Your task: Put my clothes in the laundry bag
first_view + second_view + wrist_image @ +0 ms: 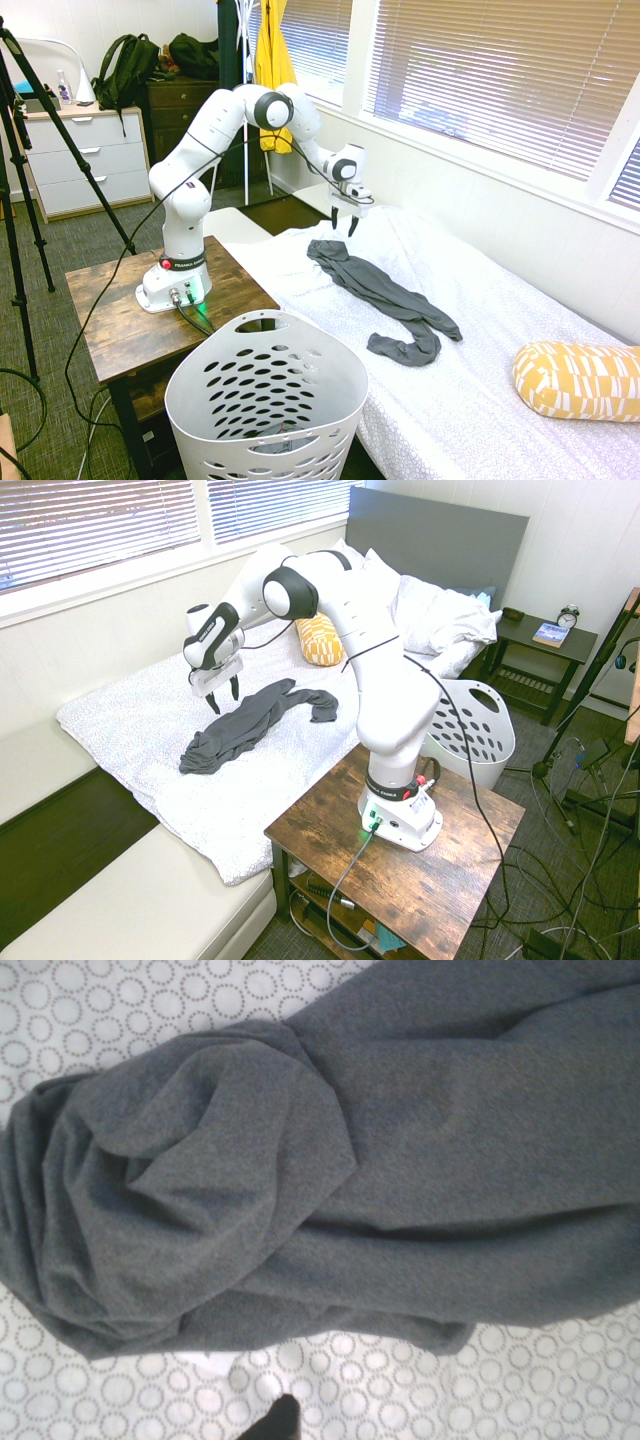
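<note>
The dark grey garment (385,295) lay stretched out on the bed (480,370), one bunched end nearest the arm and its narrow ends curled toward the yellow patterned pillow (580,378). Above that bunched end hung the pincer (343,224), pointing down, its two dark fingers spread apart and holding nothing; from the other side of the room it looked a little clear of the cloth rather than touching it. The close view from the wrist showed the crumpled grey folds on the dotted bedspread (120,1000), so the arm seemed lined up over the heap. The white laundry basket (265,400) stood on the floor beside the wooden counter (120,320) that bore the arm, well apart from the garment, and I could not make out anything of the garment in it. By my reckoning the job had barely started: the grasp was not yet made, and the whole of the lifting, the carry across the edge of the bed and the drop into the basket remained. A yellow garment (272,50) hung by the window, untouched.
</note>
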